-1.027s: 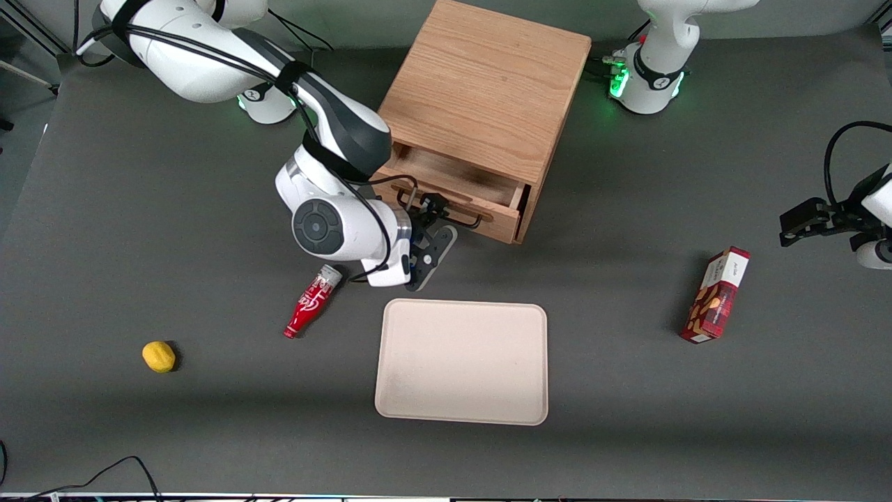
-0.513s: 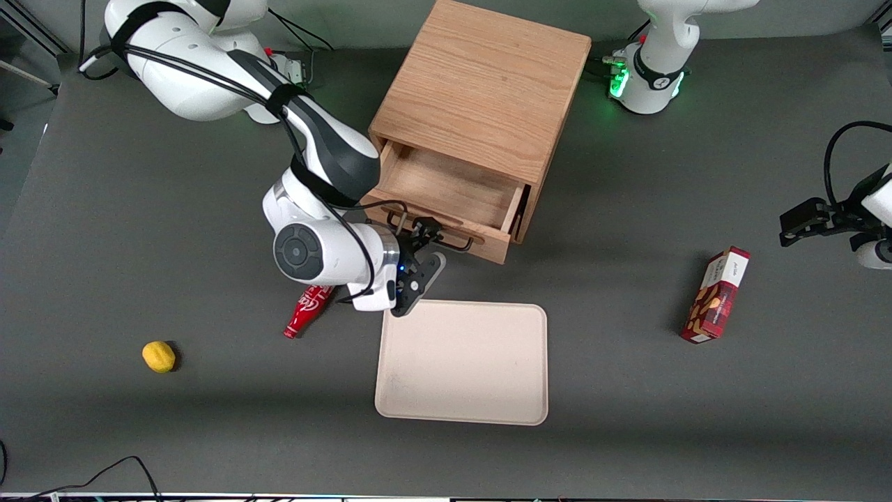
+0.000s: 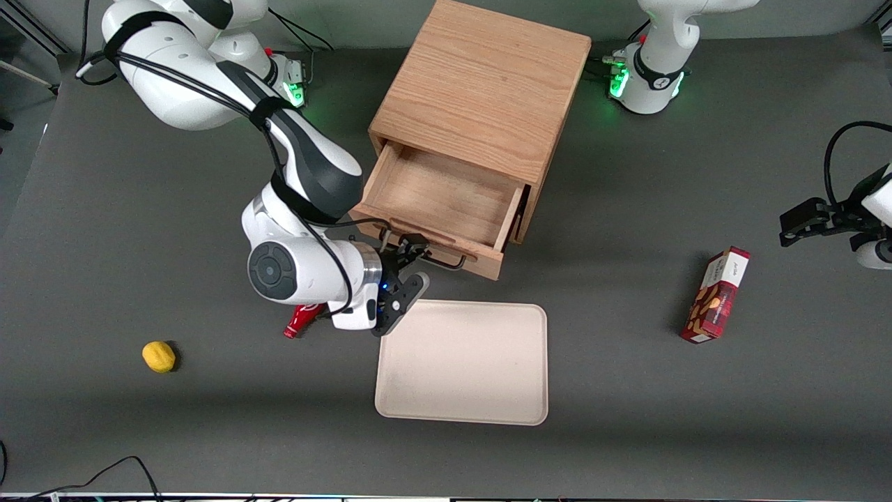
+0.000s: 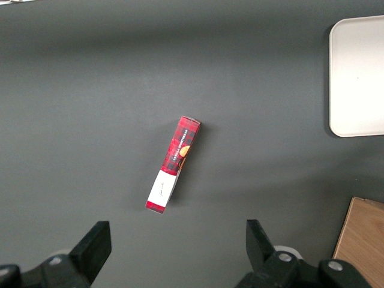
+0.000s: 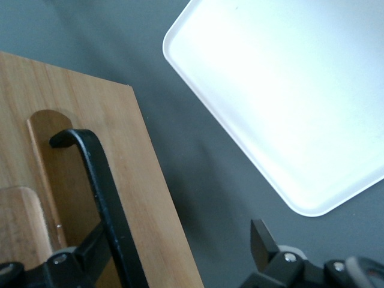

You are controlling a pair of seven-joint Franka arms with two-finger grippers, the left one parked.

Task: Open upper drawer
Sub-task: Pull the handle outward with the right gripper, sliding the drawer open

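Upper drawer (image 3: 446,199) of the oak cabinet (image 3: 481,90) is pulled well out, its bare wooden inside showing, front panel nearest the front camera. Black wire handle (image 3: 435,256) runs along that front panel. Gripper (image 3: 408,249) sits at the handle, at the end toward the working arm's side. In the right wrist view the black handle (image 5: 99,192) passes between the two fingers (image 5: 264,243); one finger is right against the bar, the other stands well apart from it, so the jaws look spread wide around the handle rather than pinched on it. The drawer's front (image 5: 90,180) fills much of that view, with the handle's recess visible.

Beige tray (image 3: 462,361) lies on the dark table (image 3: 627,418), nearer the front camera than the drawer, just beside the gripper's body. Red bottle (image 3: 300,321) lies on its side, mostly hidden under the wrist. Yellow lemon-like object (image 3: 159,356) is farther toward the working arm's end. Red plaid box (image 3: 716,295) lies toward the parked arm's end, also seen in the left wrist view (image 4: 173,163).
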